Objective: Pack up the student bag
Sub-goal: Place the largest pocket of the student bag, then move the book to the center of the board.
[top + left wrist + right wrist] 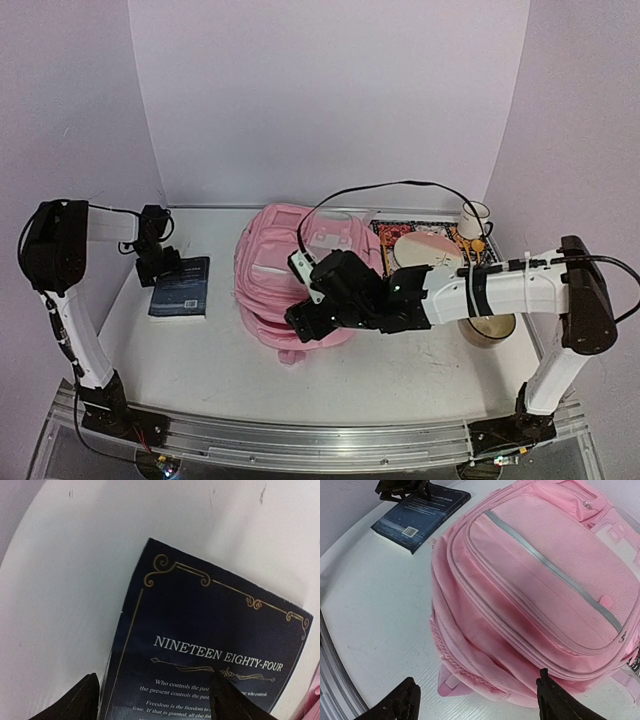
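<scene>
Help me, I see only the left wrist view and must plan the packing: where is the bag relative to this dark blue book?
Observer: In the top view the student bag lies just right of the book, not touching it.
Operator: Is it open?
Observer: The right wrist view shows no opening; the front pockets look zipped.
Operator: And the other side?
Observer: The right fingers are spread open above the bag's near end.
</scene>
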### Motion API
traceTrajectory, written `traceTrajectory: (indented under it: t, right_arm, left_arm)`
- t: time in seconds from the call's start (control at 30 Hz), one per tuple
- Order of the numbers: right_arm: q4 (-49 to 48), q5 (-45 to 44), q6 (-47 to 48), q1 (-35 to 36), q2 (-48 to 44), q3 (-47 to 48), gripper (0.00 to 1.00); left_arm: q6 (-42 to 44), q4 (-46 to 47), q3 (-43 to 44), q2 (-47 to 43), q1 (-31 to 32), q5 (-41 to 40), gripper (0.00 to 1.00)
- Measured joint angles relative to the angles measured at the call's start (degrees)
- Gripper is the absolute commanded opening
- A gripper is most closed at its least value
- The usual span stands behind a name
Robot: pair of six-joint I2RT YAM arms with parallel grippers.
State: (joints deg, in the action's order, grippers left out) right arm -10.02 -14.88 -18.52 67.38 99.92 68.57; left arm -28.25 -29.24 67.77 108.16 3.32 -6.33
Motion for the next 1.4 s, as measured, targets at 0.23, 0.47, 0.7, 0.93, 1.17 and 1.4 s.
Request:
traceTrajectory:
  t: [0.23,0.47,0.7,0.93,1.17,1.4]
  right_arm:
    - [-1.50,0.50,-0.02,2.64,0.00,-0.49,0.80]
    - [-2.18,0.84,-0.33,4.59,0.00,-1.40,0.80]
    - [-2.50,1.60,-0.46,6.18,0.06,-1.50,0.80]
    - [-3.53,2.78,-0.63,6.97,1.26,-1.50,0.80]
    - [-4.66,5.17,-3.52,7.03,4.21,-1.50,0.79]
    - [-7.40,8.20,-10.91,7.03,8.39,-1.46,0.77]
  left_arm:
    - [-6.36,3.70,-11.68,-7.84,9.14,-1.98,0.59]
    - [-15.47,5.88,-21.02,-14.99,22.46,-6.15,0.54]
    - [-26.36,4.49,-27.91,-22.25,36.10,-6.80,0.60]
    - [-34.74,0.76,-32.62,-29.45,42.78,-2.41,0.68]
    - [-41.34,-3.75,-37.26,-38.60,43.46,-0.26,0.67]
    - [-44.16,1.17,-42.22,-42.77,43.49,2.59,0.57]
